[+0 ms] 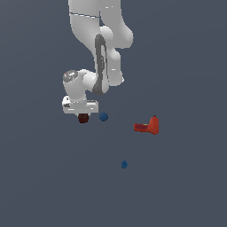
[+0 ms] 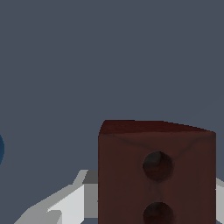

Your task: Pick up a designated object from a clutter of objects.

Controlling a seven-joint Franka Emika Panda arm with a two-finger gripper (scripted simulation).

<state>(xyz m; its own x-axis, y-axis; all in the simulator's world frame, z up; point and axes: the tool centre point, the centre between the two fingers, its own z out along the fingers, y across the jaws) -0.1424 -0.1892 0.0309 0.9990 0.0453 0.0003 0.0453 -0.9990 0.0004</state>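
Observation:
The designated object [image 1: 83, 118] is a small dark reddish-brown block directly under my white gripper hand, on the exterior view's left. In the wrist view the block [image 2: 156, 175] looms large, with two round dark spots on its facing side. My gripper [image 1: 83, 116] straddles it. One light grey finger [image 2: 70, 203] lies flush against one side of the block, and a sliver of the other finger [image 2: 219, 183] shows at the opposite side. The jaws appear shut on the block. Whether the block rests on the floor or hangs just above it cannot be told.
A larger blue ball [image 1: 103, 116] lies close beside the block, its edge [image 2: 1, 149] showing in the wrist view. An orange-red drill-shaped item [image 1: 148, 126] lies toward the exterior view's right. A smaller blue ball [image 1: 124, 164] sits nearer the front, on the dark grey floor [image 1: 44, 177].

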